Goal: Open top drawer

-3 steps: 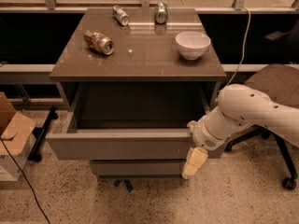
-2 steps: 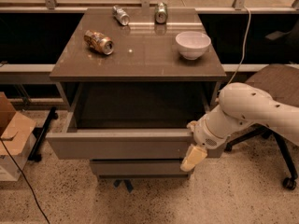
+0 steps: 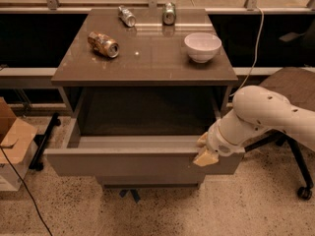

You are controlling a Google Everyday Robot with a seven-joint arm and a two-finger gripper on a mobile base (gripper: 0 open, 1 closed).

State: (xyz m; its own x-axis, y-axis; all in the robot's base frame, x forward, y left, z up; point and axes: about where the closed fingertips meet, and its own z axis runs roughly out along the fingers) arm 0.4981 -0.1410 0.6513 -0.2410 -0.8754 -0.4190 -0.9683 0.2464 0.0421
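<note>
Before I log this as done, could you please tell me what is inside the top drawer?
Only bare grey walls and floor show inside the top drawer. Its front strip is hidden behind the front panel, and the gripper covers the right front corner.

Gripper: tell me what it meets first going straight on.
Probably the front of the top drawer: the gripper sits at its right end, pointing down-left onto it; depth is unclear.
</note>
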